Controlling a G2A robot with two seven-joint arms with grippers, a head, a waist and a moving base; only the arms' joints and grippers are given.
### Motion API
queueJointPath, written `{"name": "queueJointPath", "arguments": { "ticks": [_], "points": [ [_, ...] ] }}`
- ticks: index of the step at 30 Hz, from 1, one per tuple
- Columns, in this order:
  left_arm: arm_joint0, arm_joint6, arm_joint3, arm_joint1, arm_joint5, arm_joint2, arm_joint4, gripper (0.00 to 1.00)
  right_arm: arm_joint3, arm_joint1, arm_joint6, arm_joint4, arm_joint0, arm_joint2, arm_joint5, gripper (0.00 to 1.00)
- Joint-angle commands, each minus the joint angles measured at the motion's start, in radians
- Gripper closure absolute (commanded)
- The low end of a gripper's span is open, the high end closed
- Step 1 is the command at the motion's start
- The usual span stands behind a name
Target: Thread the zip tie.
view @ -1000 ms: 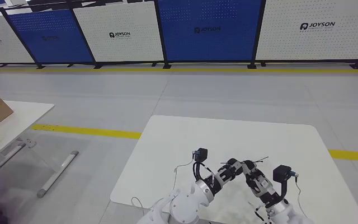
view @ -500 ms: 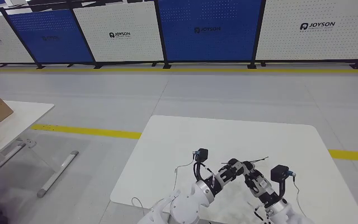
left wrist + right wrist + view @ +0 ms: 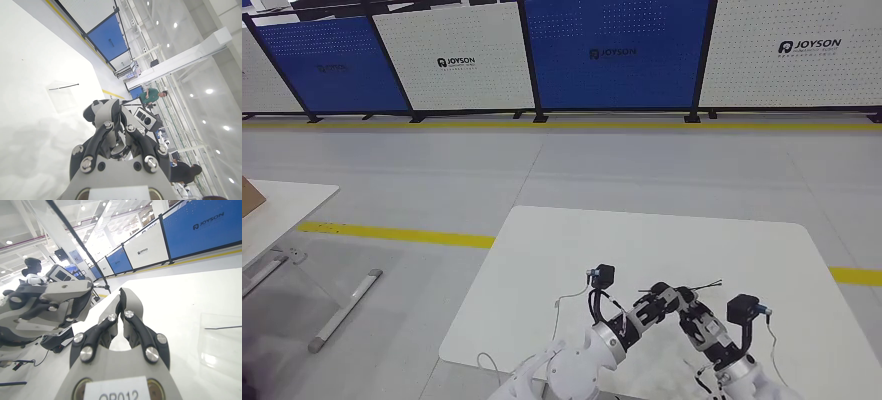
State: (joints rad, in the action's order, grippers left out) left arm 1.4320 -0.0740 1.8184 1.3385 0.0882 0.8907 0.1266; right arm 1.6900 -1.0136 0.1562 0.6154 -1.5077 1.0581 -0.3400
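A black zip tie [image 3: 79, 240] is held above the white table [image 3: 642, 240] near its front edge. My left gripper [image 3: 115, 104] is shut on it near one end, and a short stub [image 3: 139, 104] pokes out past the fingertips. In the right wrist view the long strip runs from close to the camera down to the tie's thick end [image 3: 108, 289] beside the left gripper [image 3: 83, 289]. My right gripper [image 3: 121, 296] is shut, tips just beside that end, with nothing seen between its pads. From the top view both grippers [image 3: 660, 296] [image 3: 687, 305] meet, and the tie [image 3: 704, 287] sticks out past them.
A second black zip tie [image 3: 64, 86] [image 3: 223, 327] lies on a clear plastic bag [image 3: 217, 347] on the table beyond the grippers. The table's far half is bare white surface. A thin cable [image 3: 564, 297] hangs by the left arm near the table's left edge.
The right arm's wrist has shifted very slightly down. Both grippers stay together on the same spot, and the zip tie has not visibly moved.
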Motion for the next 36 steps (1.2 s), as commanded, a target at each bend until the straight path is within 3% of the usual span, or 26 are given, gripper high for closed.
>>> {"name": "queueJointPath", "arguments": {
  "ticks": [1,10,21,36],
  "points": [
    [-0.001,0.0,-0.004,0.0,0.0,-0.002,-0.003,1.0,0.004,0.002,0.0,0.001,-0.004,0.003,0.0,0.77],
    [0.0,-0.001,-0.004,0.0,-0.004,-0.003,0.002,1.0,0.005,0.007,0.006,-0.004,-0.007,0.005,0.0,0.82],
    [0.0,0.005,-0.009,0.0,-0.004,-0.009,0.01,1.0,0.013,0.011,0.008,0.004,-0.011,0.004,0.0,0.76],
    [-0.004,0.013,-0.011,0.001,0.005,-0.015,0.013,1.0,0.028,0.019,0.021,0.002,-0.02,0.012,0.0,0.8]
  ]
}}
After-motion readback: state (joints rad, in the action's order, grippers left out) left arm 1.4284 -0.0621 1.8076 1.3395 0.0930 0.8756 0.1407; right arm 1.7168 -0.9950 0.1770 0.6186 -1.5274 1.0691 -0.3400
